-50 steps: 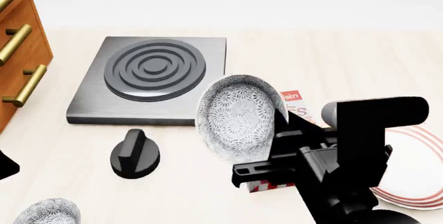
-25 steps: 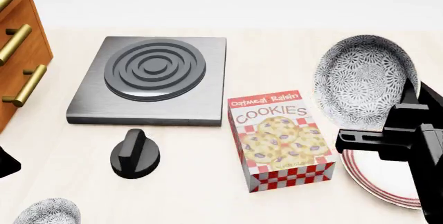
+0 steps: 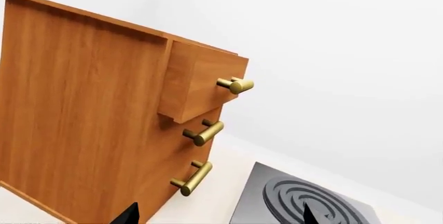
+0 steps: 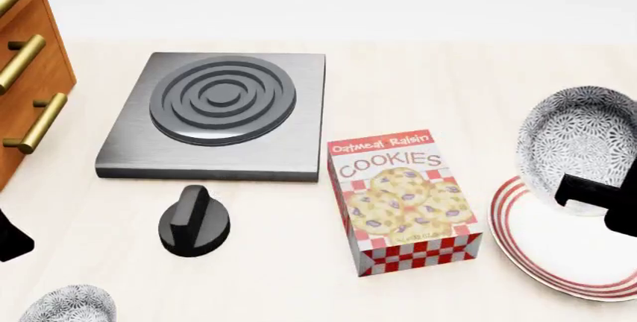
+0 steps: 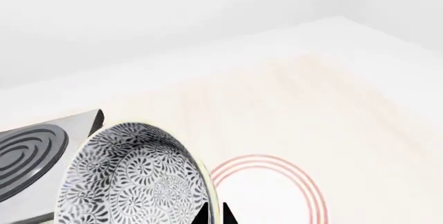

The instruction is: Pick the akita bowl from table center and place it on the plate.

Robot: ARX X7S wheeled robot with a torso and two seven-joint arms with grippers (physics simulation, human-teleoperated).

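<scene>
The akita bowl (image 4: 580, 143), white with grey-black speckles, hangs tilted on its side over the far edge of the red-ringed plate (image 4: 518, 251) at the right. My right gripper (image 4: 582, 190) is shut on the bowl's rim. In the right wrist view the two fingertips pinch the rim of the bowl (image 5: 132, 177), with the plate (image 5: 304, 182) on the table beyond it. My left gripper (image 3: 218, 219) is open with nothing between its fingers. It points at the wooden drawer unit (image 3: 90, 120) and the burner (image 3: 312, 203).
A cookie box (image 4: 408, 203) lies just left of the plate. A black knob (image 4: 194, 221) and a grey burner plate (image 4: 221, 109) lie further left. A wooden drawer unit (image 4: 25, 61) stands at the left edge. A second speckled bowl (image 4: 65, 307) sits at the bottom left.
My right gripper has carried the bowl to the right, from in front of the cookie box to over the plate, and lowered it. The left arm has not moved.
</scene>
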